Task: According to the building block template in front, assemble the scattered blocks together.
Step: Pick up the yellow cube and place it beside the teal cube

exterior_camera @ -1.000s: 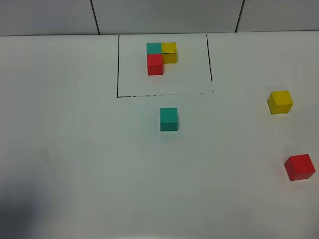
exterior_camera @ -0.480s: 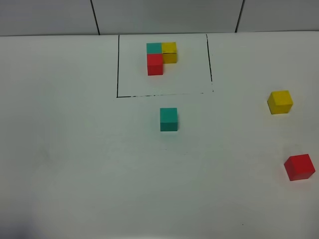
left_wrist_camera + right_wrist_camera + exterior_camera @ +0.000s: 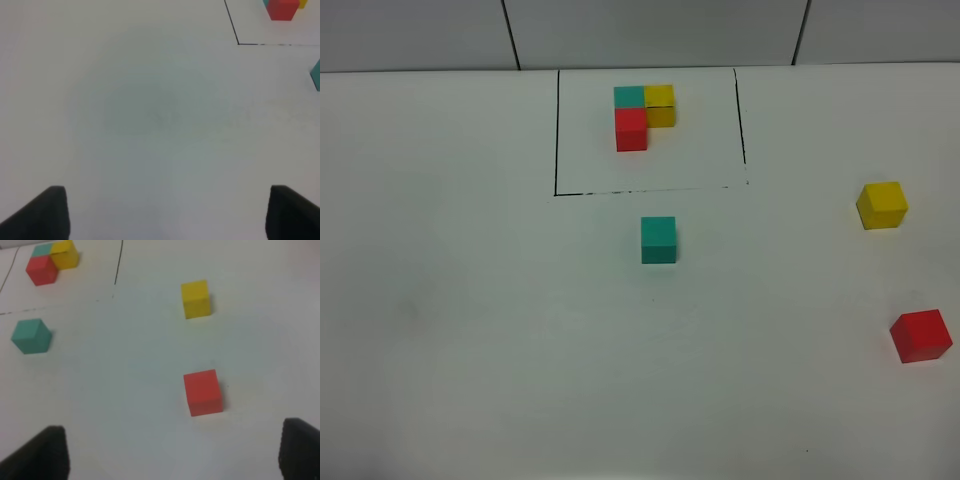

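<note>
Scattered blocks, three plain matte cubes with crisp edges, sat well apart on the smooth white table [image 3: 470, 330]. Nearest, the left gripper [image 3: 165, 214] and the right gripper [image 3: 170, 455] each showed two dark, blunt fingertips spread wide above bare tabletop, gripping nothing. The red cube [image 3: 921, 335] lay closest, far to the right. Farther back, the teal-green cube [image 3: 658, 240] stood near the middle, just outside the thin black drawn rectangle [image 3: 557, 130]. The yellow cube [image 3: 882, 205] sat off to the right, slightly turned. Inside that frame, the building block template [image 3: 643, 115] formed an L of teal, yellow and red cubes touching one another. A grey panelled wall [image 3: 650, 30] closed the back.
</note>
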You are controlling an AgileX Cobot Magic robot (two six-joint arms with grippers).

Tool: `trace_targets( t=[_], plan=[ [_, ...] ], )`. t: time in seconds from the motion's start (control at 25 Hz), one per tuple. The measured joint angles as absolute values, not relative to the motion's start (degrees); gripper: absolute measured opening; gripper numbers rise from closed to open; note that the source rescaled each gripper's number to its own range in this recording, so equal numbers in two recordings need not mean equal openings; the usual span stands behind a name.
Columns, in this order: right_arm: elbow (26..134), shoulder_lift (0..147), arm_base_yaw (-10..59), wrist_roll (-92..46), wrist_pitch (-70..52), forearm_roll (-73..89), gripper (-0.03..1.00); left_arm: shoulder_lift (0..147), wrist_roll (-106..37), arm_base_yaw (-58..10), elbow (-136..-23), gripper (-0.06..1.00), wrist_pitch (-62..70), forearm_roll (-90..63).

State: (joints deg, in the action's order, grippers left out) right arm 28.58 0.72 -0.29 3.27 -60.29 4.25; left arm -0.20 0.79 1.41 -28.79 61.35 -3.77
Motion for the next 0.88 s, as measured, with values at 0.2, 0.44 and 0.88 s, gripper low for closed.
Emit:
trace_targets(
  t=[0.2,0.44,0.88],
  plan=[
    [28.6,0.7,-0.3,3.3,-60.3,4.3,0.72,-0.2,0.7,1.4,-28.8,0.74,61.4,-3.8],
    [28.6,0.7,-0.3,3.3,-60.3,4.3,0.72,-0.1,0.6,1.4,-28.8,0.74,61.4,-3.9],
    [28.6,0.7,-0.3,3.3,-60.3,4.3,0.72,-0.1,0.6,1.4,-28.8,0.74,61.3,-3.9]
  ],
)
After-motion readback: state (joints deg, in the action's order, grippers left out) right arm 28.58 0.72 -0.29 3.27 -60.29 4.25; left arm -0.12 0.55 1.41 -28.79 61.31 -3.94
